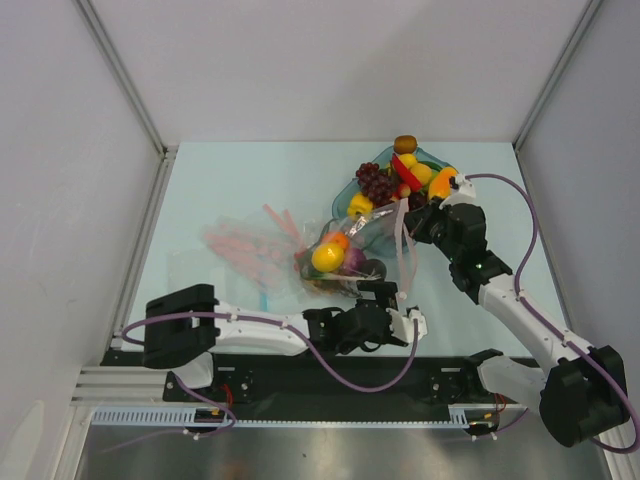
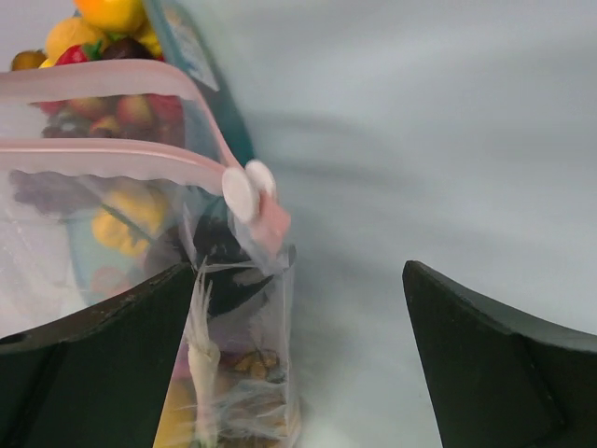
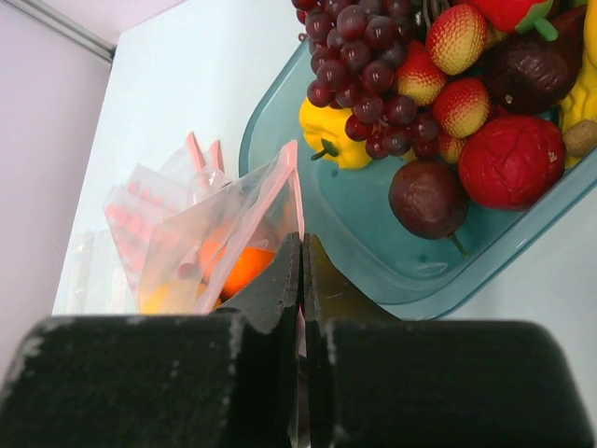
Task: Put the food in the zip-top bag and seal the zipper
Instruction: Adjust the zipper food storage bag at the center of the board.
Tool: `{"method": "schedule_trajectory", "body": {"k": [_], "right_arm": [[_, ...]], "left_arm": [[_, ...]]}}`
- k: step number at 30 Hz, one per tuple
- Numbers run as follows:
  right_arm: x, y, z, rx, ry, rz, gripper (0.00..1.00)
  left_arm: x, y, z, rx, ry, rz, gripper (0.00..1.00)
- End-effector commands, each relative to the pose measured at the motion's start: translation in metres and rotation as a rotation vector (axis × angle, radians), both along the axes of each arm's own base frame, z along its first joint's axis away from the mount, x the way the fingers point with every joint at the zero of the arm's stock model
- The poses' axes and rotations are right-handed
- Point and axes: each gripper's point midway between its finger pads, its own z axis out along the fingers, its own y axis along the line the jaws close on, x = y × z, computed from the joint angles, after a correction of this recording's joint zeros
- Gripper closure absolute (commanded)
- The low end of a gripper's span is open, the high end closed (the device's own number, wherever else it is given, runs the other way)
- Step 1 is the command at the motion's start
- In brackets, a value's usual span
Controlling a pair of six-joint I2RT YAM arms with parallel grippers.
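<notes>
Left gripper (image 2: 298, 271), fingers spread wide, hangs at one end of the bag (image 2: 244, 317); right gripper (image 3: 301, 252) is clenched on the zipper (image 2: 112, 159). Bag, holding food (image 1: 327, 257), lies beside the tray (image 3: 373, 233).

One part-filled zip-top bag (image 1: 345, 262), one teal tray (image 3: 373, 233), two robot arms (image 1: 255, 332) (image 1: 522, 312).

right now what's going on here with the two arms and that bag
The right arm's jaws are shut on the edge of the zip-top bag, holding its mouth up beside the teal tray. The left arm's jaws stand wide open at the bag's corner by the white slider, gripping nothing. A lemon and a few other pieces are in the bag, much food lies in the tray, and the pink zipper is unsealed.
</notes>
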Motion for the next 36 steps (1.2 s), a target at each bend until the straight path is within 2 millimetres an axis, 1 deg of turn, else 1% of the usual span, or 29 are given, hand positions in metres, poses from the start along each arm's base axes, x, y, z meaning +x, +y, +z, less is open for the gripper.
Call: {"method": "schedule_trajectory", "body": {"k": [1, 3, 5, 6, 7, 9, 10, 12, 15, 17, 18, 19, 20, 21, 22, 23, 24, 25, 26, 27, 28, 29, 30, 31, 32, 33, 34, 35, 36], "right_arm": [[0.001, -0.001, 0.029, 0.044, -0.074, 0.003, 1.0], [0.001, 0.0, 0.03, 0.051, -0.074, 0.009, 1.0], [0.001, 0.001, 0.029, 0.052, -0.074, 0.014, 1.0], [0.001, 0.001, 0.029, 0.056, -0.072, 0.014, 1.0], [0.001, 0.002, 0.028, 0.056, -0.07, 0.016, 1.0], [0.001, 0.001, 0.028, 0.062, -0.073, 0.015, 1.0], [0.001, 0.003, 0.027, 0.066, -0.07, 0.02, 1.0], [0.002, 0.004, 0.025, 0.063, -0.066, 0.025, 1.0], [0.001, 0.005, 0.026, 0.056, -0.07, 0.041, 1.0], [-0.001, 0.006, 0.03, 0.048, -0.087, 0.053, 1.0], [-0.003, 0.005, 0.034, 0.051, -0.094, 0.055, 0.99], [-0.003, 0.004, 0.035, 0.045, -0.101, 0.05, 0.91], [-0.004, 0.002, 0.036, 0.042, -0.106, 0.045, 0.86], [-0.005, 0.0, 0.04, 0.039, -0.118, 0.036, 0.8], [-0.008, -0.002, 0.047, 0.042, -0.14, 0.032, 0.68], [-0.01, -0.003, 0.05, 0.034, -0.163, 0.034, 0.62], [-0.012, -0.003, 0.054, 0.03, -0.187, 0.042, 0.56], [-0.018, -0.002, 0.066, 0.035, -0.233, 0.067, 0.42], [-0.021, 0.001, 0.082, 0.032, -0.319, 0.099, 0.37], [-0.031, 0.01, 0.076, 0.038, -0.345, 0.163, 0.34], [-0.042, 0.012, 0.105, 0.065, -0.48, 0.192, 0.31], [-0.051, 0.017, 0.112, 0.06, -0.546, 0.232, 0.29], [-0.065, 0.024, 0.1, 0.021, -0.595, 0.302, 0.25], [-0.076, 0.028, 0.116, 0.009, -0.704, 0.334, 0.23], [-0.093, 0.036, 0.124, 0.003, -0.769, 0.378, 0.22], [-0.102, 0.042, 0.126, -0.054, -0.831, 0.413, 0.2], [-0.108, 0.047, 0.126, -0.084, -0.853, 0.438, 0.2], [-0.123, 0.056, 0.132, -0.089, -0.895, 0.483, 0.21], [-0.125, 0.057, 0.134, -0.145, -0.938, 0.477, 0.21]], "left_arm": [[0.033, -0.001, 0.032, -0.02, -0.138, 0.179, 0.0], [0.038, -0.002, 0.036, -0.046, -0.168, 0.211, 0.0], [0.044, 0.004, 0.04, -0.073, -0.196, 0.263, 0.15], [0.046, 0.006, 0.043, -0.09, -0.206, 0.279, 0.25], [0.047, 0.01, 0.045, -0.105, -0.212, 0.294, 0.44], [0.051, 0.013, 0.056, -0.17, -0.232, 0.33, 0.64], [0.053, 0.014, 0.061, -0.209, -0.246, 0.351, 0.83], [0.057, 0.021, 0.067, -0.209, -0.29, 0.389, 0.99], [0.058, 0.033, 0.09, -0.292, -0.299, 0.431, 1.0], [0.055, 0.044, 0.1, -0.358, -0.241, 0.444, 1.0], [0.051, 0.051, 0.125, -0.448, -0.2, 0.426, 1.0], [0.055, 0.065, 0.122, -0.432, -0.16, 0.423, 1.0], [0.053, 0.066, 0.126, -0.521, -0.052, 0.406, 1.0], [0.041, 0.066, 0.152, -0.621, 0.039, 0.278, 1.0], [0.051, 0.08, 0.142, -0.616, 0.112, 0.264, 1.0], [0.047, 0.082, 0.144, -0.676, 0.206, 0.221, 1.0], [0.043, 0.086, 0.15, -0.699, 0.238, 0.164, 1.0], [0.038, 0.096, 0.156, -0.728, 0.255, 0.102, 1.0], [0.037, 0.102, 0.16, -0.749, 0.254, 0.104, 0.99], [0.038, 0.108, 0.161, -0.757, 0.245, 0.118, 1.0], [0.04, 0.117, 0.164, -0.771, 0.23, 0.146, 1.0], [0.04, 0.119, 0.165, -0.773, 0.228, 0.148, 1.0], [0.039, 0.119, 0.166, -0.773, 0.228, 0.143, 1.0], [0.031, 0.113, 0.166, -0.768, 0.249, 0.085, 1.0], [0.025, 0.108, 0.167, -0.766, 0.262, 0.045, 1.0], [0.021, 0.103, 0.17, -0.767, 0.271, 0.013, 1.0], [0.007, 0.091, 0.167, -0.735, 0.309, -0.085, 1.0], [0.004, 0.087, 0.166, -0.719, 0.325, -0.111, 1.0], [0.0, 0.083, 0.169, -0.698, 0.347, -0.131, 1.0]]}}
